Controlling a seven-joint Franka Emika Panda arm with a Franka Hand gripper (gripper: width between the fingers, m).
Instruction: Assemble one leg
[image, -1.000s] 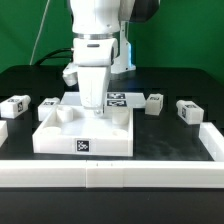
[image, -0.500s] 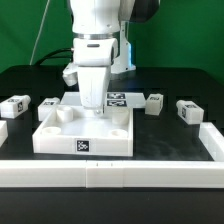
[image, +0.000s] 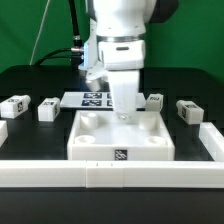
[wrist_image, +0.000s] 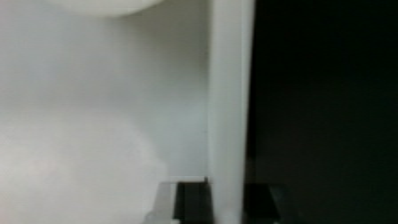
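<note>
Dial: I read the exterior view as a clock face centred on the tabletop (image: 95, 142), with 12 o'clock pointing away from the camera
Gripper: the gripper (image: 122, 113) hangs low at the middle of the tabletop's far edge, tips on either side of its rim; the jaws are nearly closed, with the rim held between them
Wrist view: a blurred pale surface with a straight edge and black beyond it, the dark fingers at the bottom, one on each side of the tabletop's pale rim
Leg: the leg (image: 153, 103) I would go for lies on the black table (image: 30, 85) between 1 and 2 o'clock, just beside the tabletop's far corner and apart from the gripper
Other legs: far-right leg (image: 188, 110) between 2 and 3 o'clock; inner left leg (image: 48, 109) and outer left leg (image: 14, 105) between 9 and 10 o'clock, all loose on the table
Handling: I judge the leg a light, rigid plastic block, smooth enough to slip in a weak pinch and to twist if gripped off-centre, but not fragile
Hold: across two opposite flat sides near the middle, leaving free the end meant for a corner socket
Marker board: the marker board (image: 95, 98) lies flat at 11 o'clock behind the tabletop
Writing: black-and-white square tags on the legs, on the marker board, and a front tag (image: 121, 154) on the tabletop's near face; patterns only, no letters, numbers or brand I can read
</note>
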